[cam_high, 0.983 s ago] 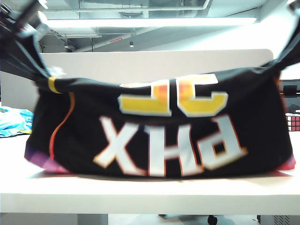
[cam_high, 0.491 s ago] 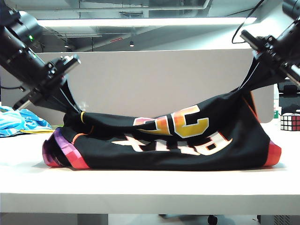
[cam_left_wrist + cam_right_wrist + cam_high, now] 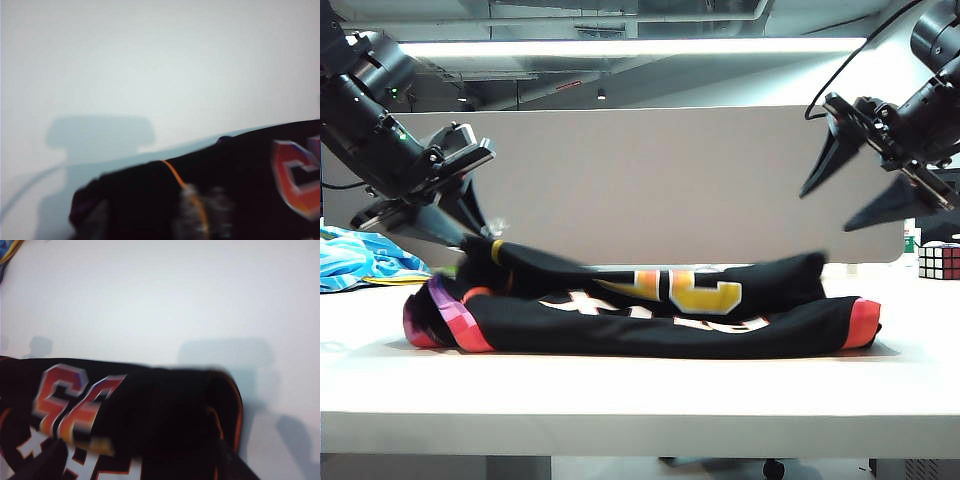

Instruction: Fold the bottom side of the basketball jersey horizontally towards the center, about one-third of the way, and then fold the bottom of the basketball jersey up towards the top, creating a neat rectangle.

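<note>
From my station I count one basketball jersey (image 3: 650, 310), one cloth, one cube and two grippers.

Nearest me is the front edge of the white table (image 3: 640, 410). On it the black basketball jersey lies folded into a low, long bundle across the middle, red and purple trim showing at both ends and the yellow numerals facing me on the upper fold. A second ago it hung high between the two arms like a curtain; half a second ago it was sagging halfway down; now it rests flat on the table.

Above the jersey's left end I have the left gripper (image 3: 470, 215), its dark fingers pointing down at the fabric by the yellow band. They look slightly spread, but I cannot tell whether they are parted enough to have let the cloth go. The left wrist view only gives me a blurred black fold with orange piping and part of a red numeral.

The right gripper (image 3: 860, 185) hangs in the air above the jersey's right end, jaws spread wide and well clear of the fabric, where half a second ago it pinched the raised corner.

Further back, a light blue cloth (image 3: 360, 258) lies at the table's left edge and a puzzle cube (image 3: 938, 260) at the right, with the grey partition (image 3: 650, 180) behind.
</note>
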You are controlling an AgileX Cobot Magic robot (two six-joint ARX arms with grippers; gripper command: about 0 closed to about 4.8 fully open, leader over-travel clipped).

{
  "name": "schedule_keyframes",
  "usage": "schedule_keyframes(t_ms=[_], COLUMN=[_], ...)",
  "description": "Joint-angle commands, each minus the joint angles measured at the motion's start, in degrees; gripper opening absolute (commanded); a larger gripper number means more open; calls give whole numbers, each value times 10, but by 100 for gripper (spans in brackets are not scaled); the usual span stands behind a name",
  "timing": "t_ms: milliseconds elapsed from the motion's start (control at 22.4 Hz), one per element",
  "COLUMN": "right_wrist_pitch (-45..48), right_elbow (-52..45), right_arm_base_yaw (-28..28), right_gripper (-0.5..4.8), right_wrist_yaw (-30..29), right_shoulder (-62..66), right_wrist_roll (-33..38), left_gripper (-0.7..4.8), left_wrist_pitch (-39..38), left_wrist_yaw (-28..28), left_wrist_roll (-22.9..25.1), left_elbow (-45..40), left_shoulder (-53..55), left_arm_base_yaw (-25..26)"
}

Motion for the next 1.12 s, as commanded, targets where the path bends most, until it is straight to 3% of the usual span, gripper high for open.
schedule_keyframes(t_ms=[45, 223, 313, 357, 402, 491, 670, 849, 1117], right_wrist_pitch=[-14, -60, -78, -101, -134, -161, -152, -150, -134], right_elbow=[19, 35, 35, 35, 34, 26, -66, -153, -254], right_arm_base_yaw=[-18, -43, -54, -58, -58, -58, -58, -58, -56], right_gripper=[355, 348, 291, 236, 145, 0, -5, -5, -5], right_wrist_yaw=[-2, -20, -29, -29, -25, -24, -2, 20, 62], right_shoulder=[-5, -14, -26, -42, -67, -98, -245, -388, -554], right_wrist_roll=[-3, -17, -30, -53, -94, -123, -122, -115, -98], left_gripper=[192, 197, 169, 100, 12, -6, -6, -6, -6], left_wrist_pitch=[10, -16, -35, -48, -58, -81, -105, -103, -48], left_wrist_yaw=[3, 34, 37, 37, 39, 43, 39, 11, 12], left_wrist_roll=[11, 11, 16, 40, 54, 67, 80, 62, 23], left_elbow=[3, 3, 3, 1, 1, 0, -63, -157, -283], left_shoulder=[-4, -18, -33, -55, -79, -112, -243, -370, -498], left_arm_base_yaw=[15, 37, 45, 50, 54, 54, 54, 51, 37])
